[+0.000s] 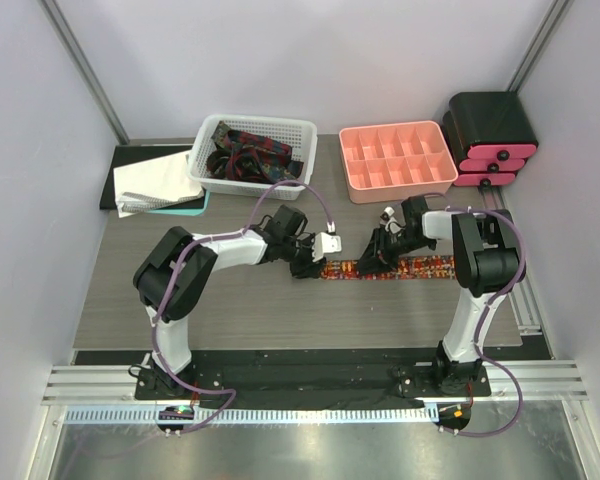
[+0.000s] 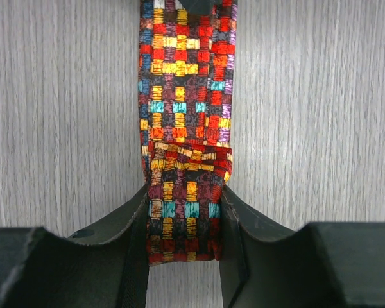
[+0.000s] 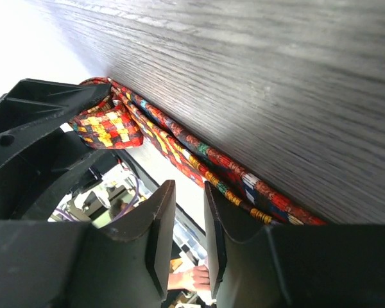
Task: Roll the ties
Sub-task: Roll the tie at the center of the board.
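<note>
One tie (image 1: 410, 268), a busy red, yellow and blue check, lies stretched left to right on the grey table (image 1: 230, 300). Its left end is folded over on itself (image 2: 186, 160). My left gripper (image 2: 185, 190) is shut on that folded end, a finger pressed against each edge of the fabric. In the top view the left gripper (image 1: 310, 264) sits at the tie's left end. The right gripper (image 1: 376, 256) hovers over the tie's middle. In the right wrist view the right gripper (image 3: 188, 186) stands slightly open with nothing between its fingers, the tie (image 3: 199, 160) running just beside them.
A white basket (image 1: 252, 121) at the back holds more dark ties (image 1: 245, 152). A pink compartment tray (image 1: 352, 170) stands to its right, then a black and pink drawer box (image 1: 492, 140). Folded white cloth (image 1: 155, 180) lies at the back left.
</note>
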Robot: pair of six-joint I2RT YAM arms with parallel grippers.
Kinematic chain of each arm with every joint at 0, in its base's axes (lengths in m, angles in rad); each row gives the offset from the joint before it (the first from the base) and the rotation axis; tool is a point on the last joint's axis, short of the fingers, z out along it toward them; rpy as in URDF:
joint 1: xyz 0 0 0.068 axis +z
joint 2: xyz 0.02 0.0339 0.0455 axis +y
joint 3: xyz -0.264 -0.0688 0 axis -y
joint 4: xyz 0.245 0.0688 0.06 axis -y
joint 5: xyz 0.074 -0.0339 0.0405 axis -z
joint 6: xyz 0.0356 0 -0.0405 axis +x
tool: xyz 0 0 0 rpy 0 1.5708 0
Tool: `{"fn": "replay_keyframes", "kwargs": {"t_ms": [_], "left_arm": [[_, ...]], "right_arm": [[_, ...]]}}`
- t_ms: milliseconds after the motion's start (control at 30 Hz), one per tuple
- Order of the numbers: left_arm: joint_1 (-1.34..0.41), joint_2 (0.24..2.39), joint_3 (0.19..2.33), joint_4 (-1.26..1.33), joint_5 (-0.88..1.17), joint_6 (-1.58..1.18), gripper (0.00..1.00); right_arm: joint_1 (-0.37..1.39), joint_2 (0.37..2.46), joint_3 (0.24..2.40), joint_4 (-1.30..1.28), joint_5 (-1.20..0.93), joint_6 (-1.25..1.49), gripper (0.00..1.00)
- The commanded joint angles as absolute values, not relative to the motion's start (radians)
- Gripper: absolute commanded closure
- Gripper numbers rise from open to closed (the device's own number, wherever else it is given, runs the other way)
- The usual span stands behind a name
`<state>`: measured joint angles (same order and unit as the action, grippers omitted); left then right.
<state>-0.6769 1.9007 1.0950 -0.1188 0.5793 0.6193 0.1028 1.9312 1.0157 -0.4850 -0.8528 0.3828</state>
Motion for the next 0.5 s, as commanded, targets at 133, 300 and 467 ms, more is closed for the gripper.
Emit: {"fn": "replay_keyframes", "kwargs": {"t_ms": [133, 300, 467], "left_arm": [[-0.686, 1.951, 1.117, -0.314, 0.563, 0.690, 0.89], [-0.687, 1.960, 1.137, -0.334, 0.555, 0.690, 0.89], [-0.687, 1.956, 1.137, -0.333, 0.551, 0.686, 0.89]], "right_arm": [[0.170, 1.842, 0.969, -0.267, -0.857, 0.488, 0.67], [0.288, 1.838, 0.979, -0.135, -0.848, 0.584, 0.67], [0.342, 1.884, 0.994, -0.065, -0.833, 0.640, 0.66]]}}
